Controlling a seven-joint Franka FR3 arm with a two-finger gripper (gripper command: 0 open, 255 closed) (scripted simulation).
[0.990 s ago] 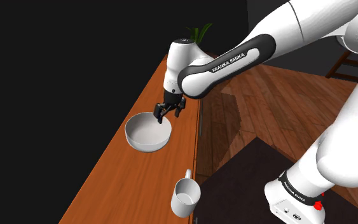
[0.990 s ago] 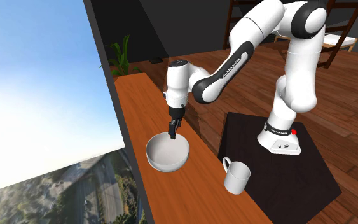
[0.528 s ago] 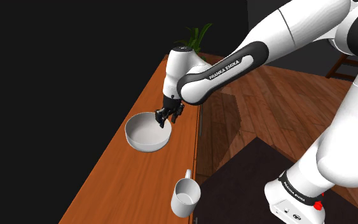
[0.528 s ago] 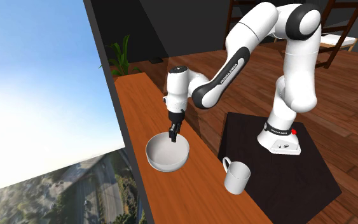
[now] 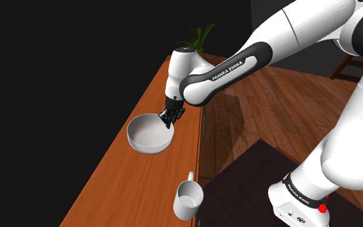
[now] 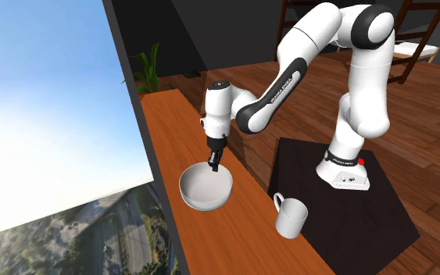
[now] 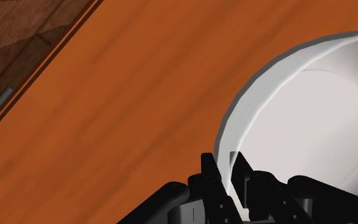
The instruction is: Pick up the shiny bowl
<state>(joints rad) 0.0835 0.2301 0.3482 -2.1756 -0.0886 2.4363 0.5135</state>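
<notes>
Bearing worktop: we are counting one, wooden.
Arm: one, reaching down.
Bowl: one, white, sitting on the worktop under the hand.
Mug: one, standing apart.
Hand: one, pinching the bowl's rim; we are advising a firm squeeze and a straight, level lift.

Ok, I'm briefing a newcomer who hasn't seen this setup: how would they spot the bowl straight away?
Find the long orange-brown wooden counter. Around its middle sits the white bowl, with the black end effector clamped on its rim. Unlike the white mug nearer the stand, it is wide, shallow and handleless.
</notes>
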